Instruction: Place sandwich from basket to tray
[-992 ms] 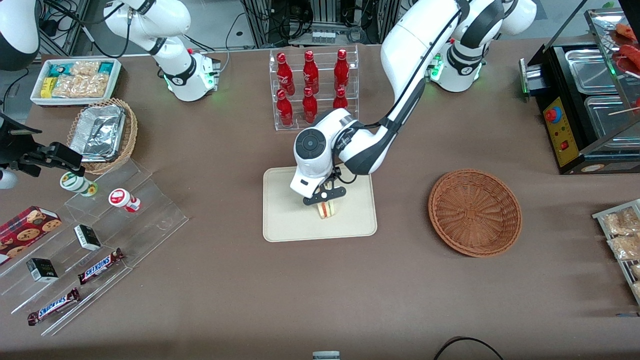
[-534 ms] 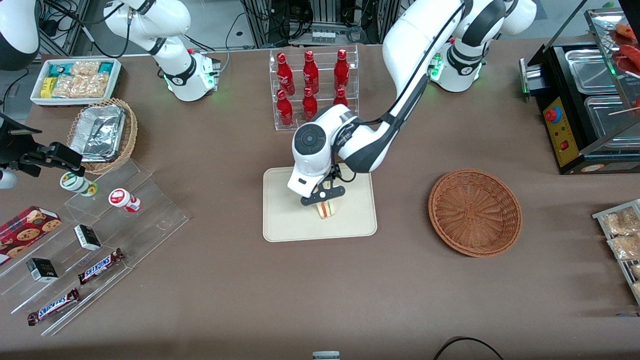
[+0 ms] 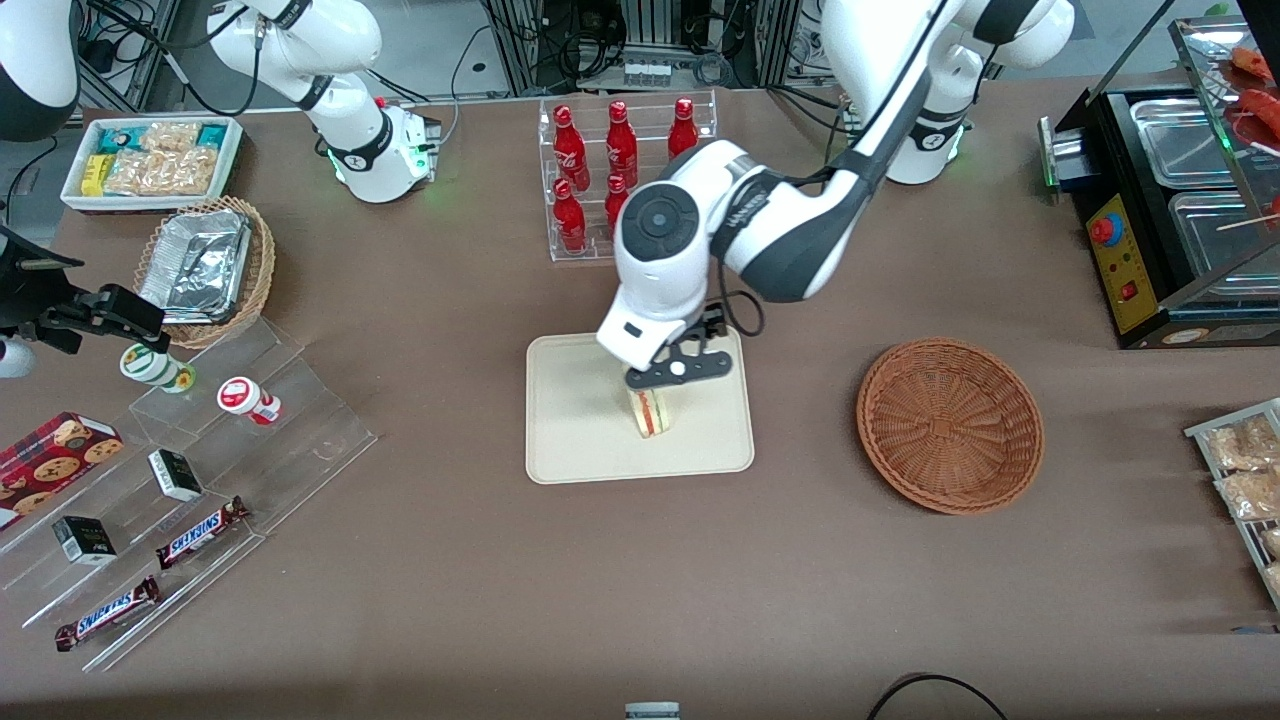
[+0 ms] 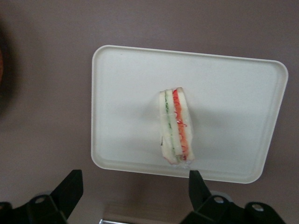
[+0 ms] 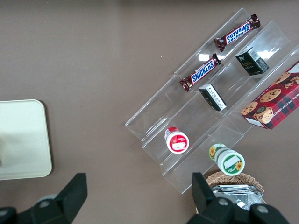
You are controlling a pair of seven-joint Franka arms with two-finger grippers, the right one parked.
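Front view: my tool point(image 3: 672, 378) hangs mid-frame, fingers spread, well above the sandwich point(image 3: 652, 412) standing on the tray point(image 3: 575, 420). Basket point(image 3: 950, 425), right of centre, sits well apart on the bench point(image 3: 640, 580).

Wrist view: sandwich point(image 4: 175, 126) near the tray's middle; fingertips point(image 4: 70, 186) wide apart, clear of it.

One sandwich point(image 3: 652, 412), one tray point(image 3: 570, 440), one basket point(image 3: 950, 425) — and one gripper point(image 3: 677, 372), above the tray with fingers point(image 4: 70, 189) spread. Also on the bench point(image 3: 640, 580): five red bottles point(image 3: 621, 135) in view, two Snickers bars point(image 3: 202, 532), two small dark boxes point(image 3: 175, 474), one cookie box point(image 3: 55, 455).
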